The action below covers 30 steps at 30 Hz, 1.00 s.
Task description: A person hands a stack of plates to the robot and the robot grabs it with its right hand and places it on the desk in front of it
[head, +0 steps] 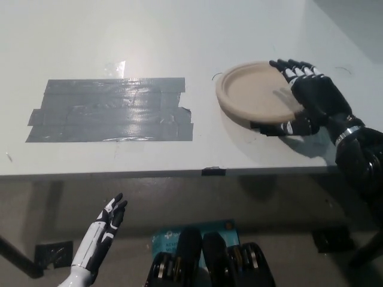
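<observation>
Robot hand, right, black (311,98): opening at the right rim of the stack of plates (254,91), fingers over the top edge, thumb under the near edge. Plates are tan, round, seen nearly flat, at the right part of the bench (119,36). They appear to be resting on or just above the surface; contact cannot be confirmed from this view, though a shadow lies close beneath the near edge.

Robot hand, left, white (106,222): idle below the front edge of the bench, lower left, fingers spread, holding nothing.

Progress, judged: handover done, no person in view. Grasp done. Placement is at or near its end. Left to do: confirm plates are seated, finish releasing the rim, withdraw the arm.

Surface: pale grey-white bench, matte, faint scuffs. Patch of grey tape strips (111,110), overlapped, to the left of the plates and well apart from them. Small dark tab (213,171) on the front edge.

Room: dark floor below the bench, a blue object (164,238) partly visible there.
</observation>
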### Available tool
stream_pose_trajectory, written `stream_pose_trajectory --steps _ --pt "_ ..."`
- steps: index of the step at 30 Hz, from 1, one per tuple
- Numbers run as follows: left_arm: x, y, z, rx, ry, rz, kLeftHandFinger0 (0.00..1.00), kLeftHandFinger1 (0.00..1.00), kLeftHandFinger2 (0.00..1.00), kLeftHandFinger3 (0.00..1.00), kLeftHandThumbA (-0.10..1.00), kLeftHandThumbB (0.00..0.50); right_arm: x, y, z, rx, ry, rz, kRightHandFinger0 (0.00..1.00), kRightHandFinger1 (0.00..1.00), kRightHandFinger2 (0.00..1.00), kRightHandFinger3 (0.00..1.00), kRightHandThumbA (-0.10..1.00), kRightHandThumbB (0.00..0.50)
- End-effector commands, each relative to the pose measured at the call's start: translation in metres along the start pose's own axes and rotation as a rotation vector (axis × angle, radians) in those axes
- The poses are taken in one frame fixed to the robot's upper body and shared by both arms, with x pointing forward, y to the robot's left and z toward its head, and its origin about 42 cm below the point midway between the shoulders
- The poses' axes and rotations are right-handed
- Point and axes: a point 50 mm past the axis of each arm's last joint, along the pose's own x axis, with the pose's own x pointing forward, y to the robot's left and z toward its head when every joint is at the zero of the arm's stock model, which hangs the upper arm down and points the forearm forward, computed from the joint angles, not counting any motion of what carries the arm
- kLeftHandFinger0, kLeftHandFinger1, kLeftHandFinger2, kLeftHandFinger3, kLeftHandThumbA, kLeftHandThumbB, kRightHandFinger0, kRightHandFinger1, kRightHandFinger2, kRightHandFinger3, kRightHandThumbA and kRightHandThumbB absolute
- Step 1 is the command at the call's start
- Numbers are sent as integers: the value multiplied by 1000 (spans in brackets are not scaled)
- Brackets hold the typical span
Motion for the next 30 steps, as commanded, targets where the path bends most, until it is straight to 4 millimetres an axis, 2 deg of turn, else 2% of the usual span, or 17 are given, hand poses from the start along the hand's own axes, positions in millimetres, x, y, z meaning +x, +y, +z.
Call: stream_pose_trajectory --steps 1,10,16,18,19,22,23,25,26,28,30 --pt "16 11 27 16 -118 -18 1000 1000 1000 1000 949 261 -101 -201 114 844 -827 725 1000 1000 1000 1000 1000 500" --pt "20 11 31 23 -124 -16 1000 1000 1000 1000 959 263 -108 -207 107 889 -826 668 1000 1000 1000 1000 1000 500" --pt "25 12 34 24 -134 -13 1000 1000 1000 1000 961 260 -121 -228 105 890 -850 537 1000 1000 1000 1000 1000 500" --pt "30 15 37 27 -146 -8 1000 1000 1000 1000 960 258 -131 -241 105 851 -879 413 1000 1000 1000 1000 1000 500" --pt "33 17 40 27 -155 -8 1000 1000 1000 1000 955 241 -142 -247 105 841 -890 324 1000 1000 1000 1000 1000 500" --pt "40 19 45 28 -175 -11 1000 1000 1000 1000 953 232 -158 -252 107 813 -898 221 1000 1000 1000 1000 1000 500" --pt "44 19 46 27 -182 -11 1000 1000 1000 1000 957 234 -172 -254 109 772 -918 154 1000 1000 1000 1000 1000 500" --pt "48 19 48 22 -182 -9 1000 1000 1000 1000 958 239 -191 -246 109 768 -941 60 1000 1000 1000 1000 1000 500" --pt "48 19 49 21 -183 -9 1000 1000 1000 1000 958 239 -194 -244 108 775 -944 47 1000 1000 1000 1000 1000 500" --pt "48 19 49 28 -185 -12 1000 1000 1000 1000 969 238 -211 -224 112 783 -926 -60 1000 1000 1000 1000 1000 500" --pt "48 19 49 31 -187 -10 1000 1000 1000 1000 972 239 -223 -206 113 833 -916 -69 1000 1000 1000 1000 1000 500"
